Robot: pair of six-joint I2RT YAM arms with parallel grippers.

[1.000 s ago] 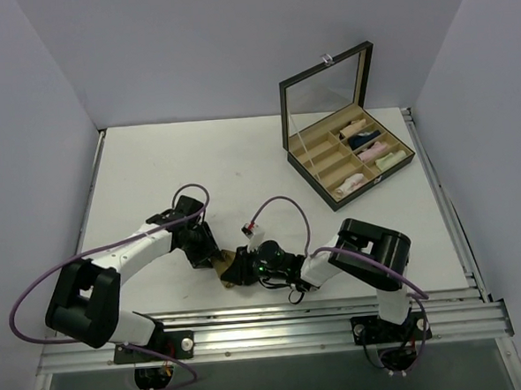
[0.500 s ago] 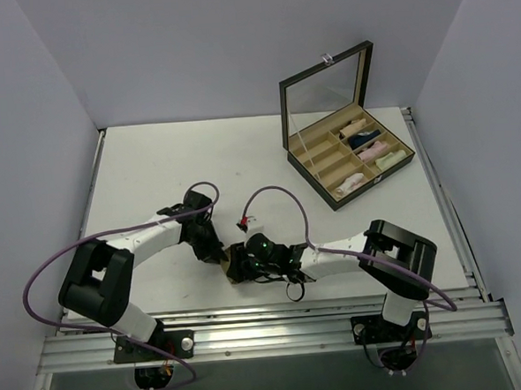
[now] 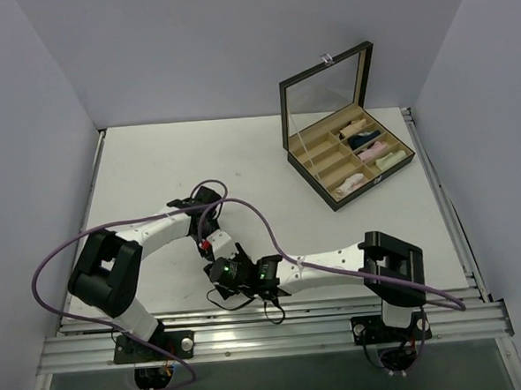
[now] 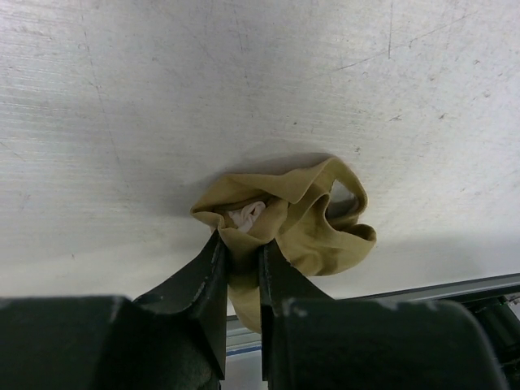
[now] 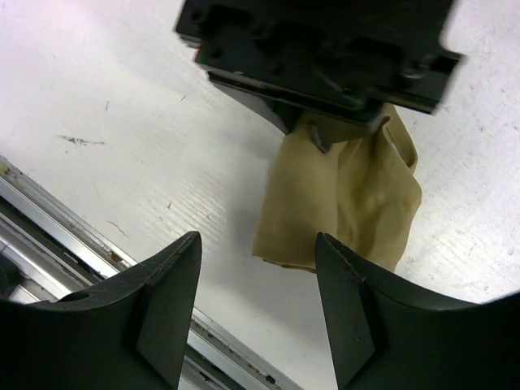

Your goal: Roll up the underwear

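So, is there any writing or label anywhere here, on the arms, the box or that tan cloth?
None can be read in any view.
The box shows no legible label, the underwear no tag or print, the left tool and right tool no legible marking.
The green lights are plain dots, not signs.

No lettering, label, brand, number or sign is legible anywhere in these views.
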